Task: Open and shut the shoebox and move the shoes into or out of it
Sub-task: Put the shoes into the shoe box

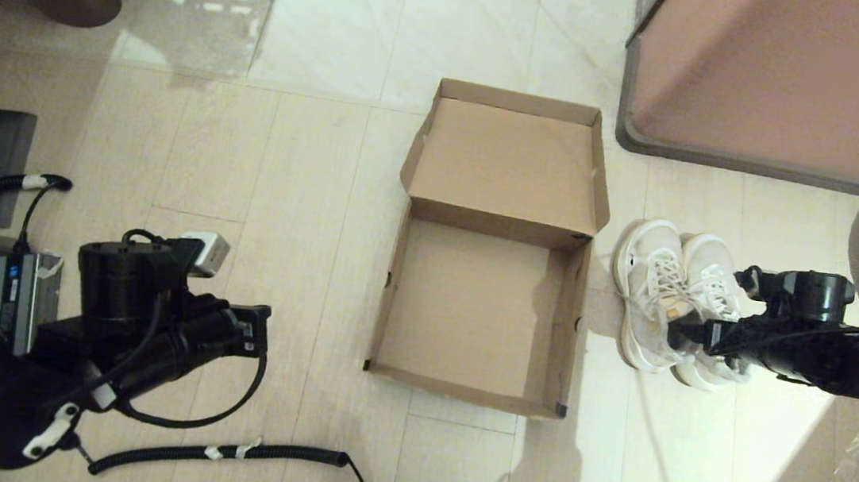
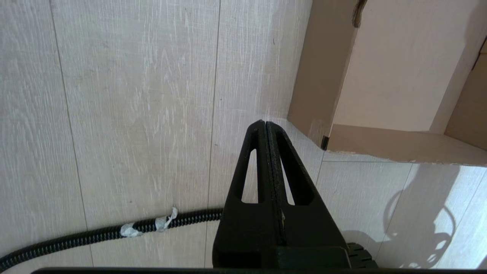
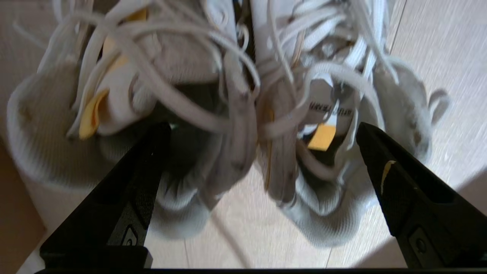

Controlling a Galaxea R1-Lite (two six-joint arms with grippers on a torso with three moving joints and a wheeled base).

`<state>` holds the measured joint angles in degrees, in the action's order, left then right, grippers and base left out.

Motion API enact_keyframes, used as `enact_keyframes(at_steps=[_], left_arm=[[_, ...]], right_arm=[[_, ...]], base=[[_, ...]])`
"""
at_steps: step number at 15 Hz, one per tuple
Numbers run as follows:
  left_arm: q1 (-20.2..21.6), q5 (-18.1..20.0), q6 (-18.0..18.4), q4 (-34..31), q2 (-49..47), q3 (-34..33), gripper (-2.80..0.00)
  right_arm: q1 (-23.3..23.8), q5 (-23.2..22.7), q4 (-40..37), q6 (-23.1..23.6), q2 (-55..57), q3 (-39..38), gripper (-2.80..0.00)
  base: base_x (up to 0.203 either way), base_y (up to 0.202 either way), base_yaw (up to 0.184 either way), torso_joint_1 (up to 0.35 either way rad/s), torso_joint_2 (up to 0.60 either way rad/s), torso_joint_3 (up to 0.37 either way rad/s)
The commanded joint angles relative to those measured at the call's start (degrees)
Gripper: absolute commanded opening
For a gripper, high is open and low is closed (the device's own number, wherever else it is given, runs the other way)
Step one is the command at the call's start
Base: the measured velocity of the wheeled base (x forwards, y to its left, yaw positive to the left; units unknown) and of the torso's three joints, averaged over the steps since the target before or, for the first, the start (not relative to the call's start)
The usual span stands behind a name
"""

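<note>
Right gripper [image 3: 262, 129], fingers spread wide, hangs over the 2 shoes [image 1: 675, 299] at 3 o'clock of the open shoebox [image 1: 482, 310]. Left gripper [image 2: 265, 125], fingers pressed together, sits at 8 o'clock.

Shoes partly hidden behind the right gripper [image 1: 695, 333] at right of head view. Cabinet [image 1: 798, 80] cut off by upper right edge. Shoes blurred in right wrist view.
</note>
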<state>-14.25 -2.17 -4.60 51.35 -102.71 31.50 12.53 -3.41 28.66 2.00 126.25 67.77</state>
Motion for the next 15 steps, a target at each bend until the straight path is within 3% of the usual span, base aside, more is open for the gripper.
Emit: enact_keyframes(at_steps=[1, 6, 15], left_arm=[[0.01, -0.03, -0.06, 0.33, 0.05, 0.14, -2.8], [0.01, -0.82, -0.24, 0.33, -0.3, -0.02, -2.8], [-0.05, -0.82, -0.24, 0.41, -1.6, 0.06, -2.8]], right_arm=[[-0.64, 0.04, -0.1, -0.03, 3.68, 3.62, 0.0], [-1.62, 0.5, -1.84, -0.15, 8.03, 10.43, 0.0], [-1.15, 0.6, -2.82, -0.29, 10.07, 13.68, 0.0]], base=[[0.0, 0.0, 0.0, 0.0, 0.0, 0.0], [0.0, 0.0, 0.0, 0.0, 0.0, 0.0], [0.0, 0.0, 0.0, 0.0, 0.0, 0.0]])
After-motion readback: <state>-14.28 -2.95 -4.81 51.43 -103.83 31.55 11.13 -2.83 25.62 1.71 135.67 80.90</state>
